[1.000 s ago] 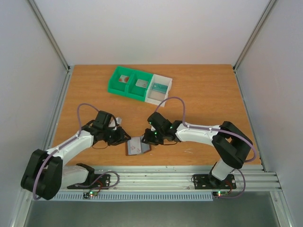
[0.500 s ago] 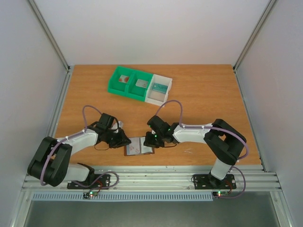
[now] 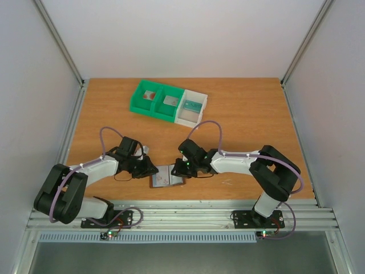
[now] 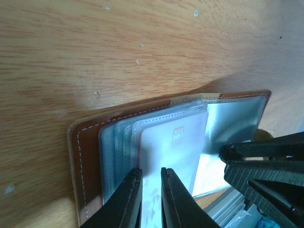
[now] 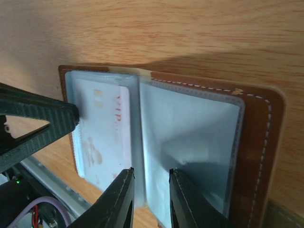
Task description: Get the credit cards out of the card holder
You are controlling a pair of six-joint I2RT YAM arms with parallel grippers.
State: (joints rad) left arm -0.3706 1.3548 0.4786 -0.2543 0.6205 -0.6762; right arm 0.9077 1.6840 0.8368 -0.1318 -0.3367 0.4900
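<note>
Wooden bench [image 3: 256, 125], lower centre of the overhead view: card holder [image 3: 167, 177] lies opened flat between the arms, right fingers [image 5: 118, 199] nearly together at its clear pocket [image 5: 190, 128], moving to work at it, while left fingers [image 4: 128, 199], likewise nearly together, stay still over a pale card [image 4: 171, 147], seemingly steadying the holder; actual grip indeterminable.

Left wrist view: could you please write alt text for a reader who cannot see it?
An open brown card holder lies on a table, a pale credit card in its clear sleeves. The left gripper, fingers narrowly apart, sits over the card's near edge; the right gripper reaches in from the right.
</note>
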